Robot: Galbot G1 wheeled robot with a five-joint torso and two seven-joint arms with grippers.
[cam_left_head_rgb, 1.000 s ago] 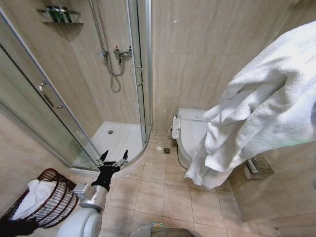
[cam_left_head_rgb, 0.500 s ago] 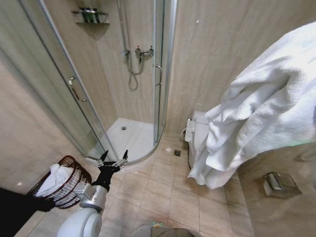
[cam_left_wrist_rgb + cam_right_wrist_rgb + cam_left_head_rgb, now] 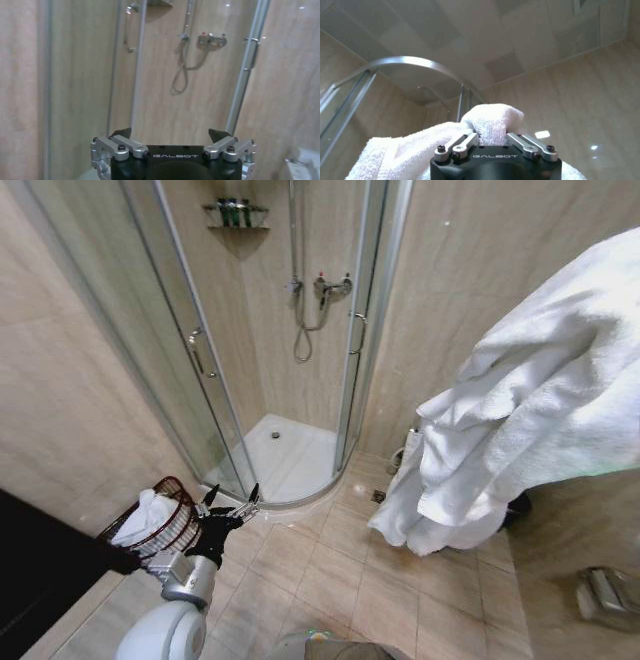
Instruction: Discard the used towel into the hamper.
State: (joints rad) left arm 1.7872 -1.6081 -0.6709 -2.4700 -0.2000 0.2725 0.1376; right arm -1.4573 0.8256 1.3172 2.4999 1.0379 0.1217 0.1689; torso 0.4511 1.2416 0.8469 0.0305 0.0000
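The used towel (image 3: 520, 420) is large, white and bunched, hanging high at the right of the head view. In the right wrist view my right gripper (image 3: 492, 139) is shut on a fold of the towel (image 3: 490, 120), held up toward the ceiling. The hamper (image 3: 183, 530) is a dark red-brown openwork basket on the floor at the lower left, with white cloth (image 3: 145, 515) lying in it. My left gripper (image 3: 230, 498) is open and low, just right of the hamper's rim. Its fingers (image 3: 122, 133) are spread with nothing between them, pointing at the shower.
A corner shower with glass doors (image 3: 200, 360) and a white tray (image 3: 290, 455) stands straight ahead. A dark shape (image 3: 40, 570) fills the lower left corner beside the hamper. A metal holder (image 3: 605, 590) sits low on the right wall. Tiled floor (image 3: 330, 570) lies open between.
The camera has turned left, so the shower and hamper have slid rightward in the picture and the toilet has gone behind the towel. Both arms keep their poses.
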